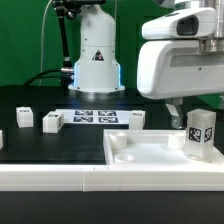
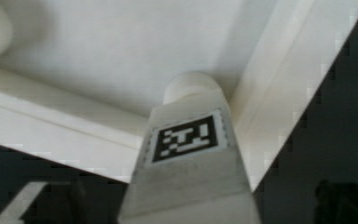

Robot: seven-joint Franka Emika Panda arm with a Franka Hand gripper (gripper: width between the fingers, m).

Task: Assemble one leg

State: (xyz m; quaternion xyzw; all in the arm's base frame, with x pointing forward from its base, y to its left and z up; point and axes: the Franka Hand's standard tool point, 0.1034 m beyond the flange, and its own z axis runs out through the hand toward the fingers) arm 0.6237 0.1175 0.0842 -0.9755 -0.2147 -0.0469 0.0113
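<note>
A leg (image 1: 200,134), a white square post with black-and-white tags, stands upright at the corner of the large white panel (image 1: 140,152) on the exterior view's right. My gripper (image 1: 198,113) hangs right over it, with one dark finger (image 1: 174,110) a little apart from the leg's side. In the wrist view the leg (image 2: 194,150) runs up the middle to the panel (image 2: 87,50). My gripper (image 2: 190,212) straddles it, with dark fingers (image 2: 37,206) far out on both sides and gaps to the leg. It looks open.
Four more loose legs stand on the black table: three (image 1: 24,118) (image 1: 52,122) on the exterior view's left and one (image 1: 137,118) behind the panel. The marker board (image 1: 95,116) lies in front of the robot base (image 1: 95,60).
</note>
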